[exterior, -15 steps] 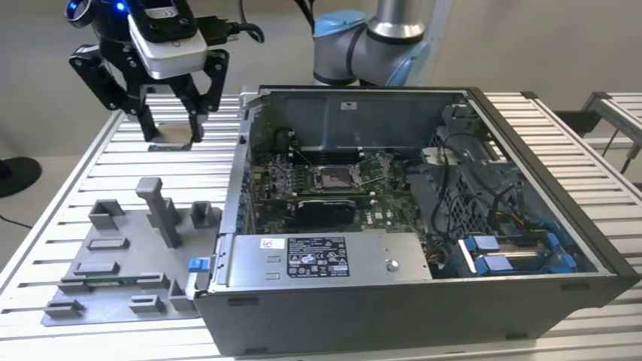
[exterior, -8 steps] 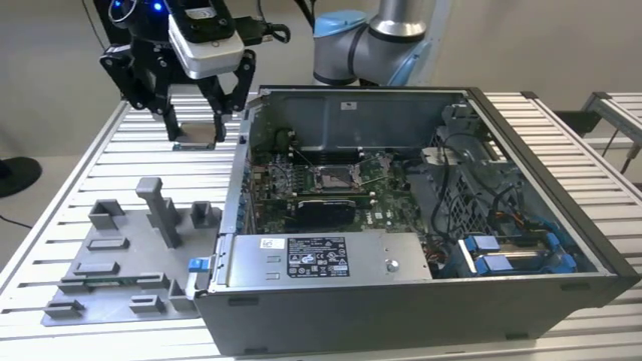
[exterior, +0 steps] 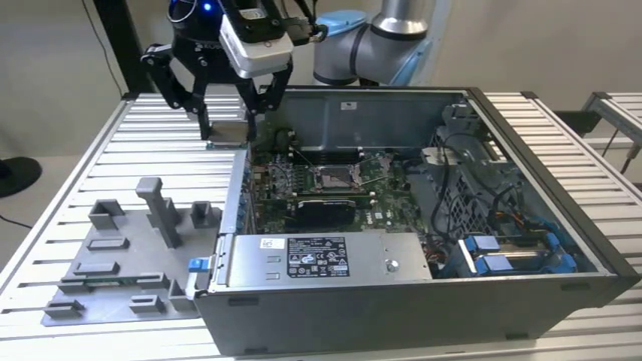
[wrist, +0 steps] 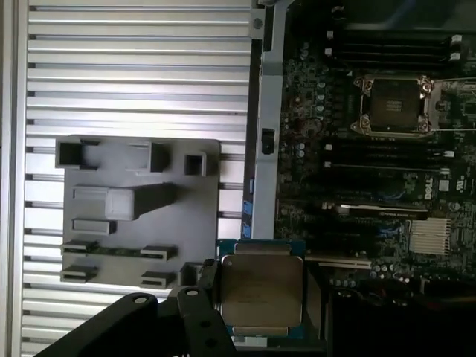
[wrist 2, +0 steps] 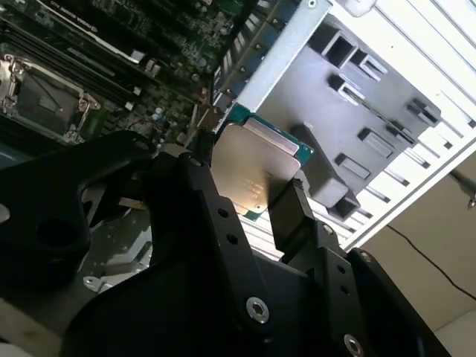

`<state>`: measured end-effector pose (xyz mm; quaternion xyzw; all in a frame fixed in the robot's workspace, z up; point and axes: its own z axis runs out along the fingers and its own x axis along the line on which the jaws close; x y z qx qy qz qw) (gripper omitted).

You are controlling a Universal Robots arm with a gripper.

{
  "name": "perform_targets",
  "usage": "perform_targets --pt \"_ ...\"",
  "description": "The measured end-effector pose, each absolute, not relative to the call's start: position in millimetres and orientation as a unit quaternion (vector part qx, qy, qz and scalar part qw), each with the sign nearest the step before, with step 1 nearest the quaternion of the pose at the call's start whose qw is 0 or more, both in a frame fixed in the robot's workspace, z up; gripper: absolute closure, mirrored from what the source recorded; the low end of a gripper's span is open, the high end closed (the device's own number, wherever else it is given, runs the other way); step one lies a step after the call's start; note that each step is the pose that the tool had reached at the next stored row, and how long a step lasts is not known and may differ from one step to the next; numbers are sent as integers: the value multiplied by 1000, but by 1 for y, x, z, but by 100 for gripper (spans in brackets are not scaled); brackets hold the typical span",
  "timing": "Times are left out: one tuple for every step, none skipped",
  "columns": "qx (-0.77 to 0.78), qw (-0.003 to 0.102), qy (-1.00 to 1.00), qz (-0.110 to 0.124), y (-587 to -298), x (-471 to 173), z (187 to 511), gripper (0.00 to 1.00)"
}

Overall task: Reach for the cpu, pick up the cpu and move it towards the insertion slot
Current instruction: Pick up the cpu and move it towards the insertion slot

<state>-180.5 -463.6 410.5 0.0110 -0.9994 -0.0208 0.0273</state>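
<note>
The cpu (exterior: pixel 228 134) is a thin square chip with a pale metal top, held in the air between the black fingers of my gripper (exterior: pixel 228 129), which is shut on its edges. It hangs over the slatted table just outside the case wall, at the exterior view's upper left. In both wrist views the cpu (wrist 2: pixel 251 165) (wrist: pixel 260 291) shows its silvery lid and green rim between the fingers (wrist 2: pixel 286 212). The insertion slot (exterior: pixel 335 177) (wrist 2: pixel 37 95) (wrist: pixel 393 105), a silver frame with a dark centre, sits on the green board inside the case, apart from the gripper.
A grey fixture plate (exterior: pixel 110 263) with upright blocks lies on the slatted table (exterior: pixel 150 143) beside the open computer case (exterior: pixel 561 226). A power supply box (exterior: pixel 321 259), cables and blue drive brackets (exterior: pixel 501 256) crowd the case's near and right side.
</note>
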Motion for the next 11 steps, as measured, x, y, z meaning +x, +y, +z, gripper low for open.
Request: perform_targets --pt "11 27 -999 -21 -464 -176 411 100" --pt "11 28 -999 -21 -464 -171 411 100" --pt "11 28 -999 -21 -464 -167 411 100" --pt "11 28 -999 -21 -464 -162 411 100" --pt "11 28 -999 -21 -464 -157 411 100" --pt "11 29 -999 -21 -464 -153 411 100" --pt "11 29 -999 -21 -464 -148 411 100" --pt "11 29 -999 -21 -464 -144 411 100" --pt "11 29 -999 -21 -464 -140 411 100" --pt "11 29 -999 -21 -464 -135 411 100" --pt "11 30 -999 -21 -464 -130 411 100"
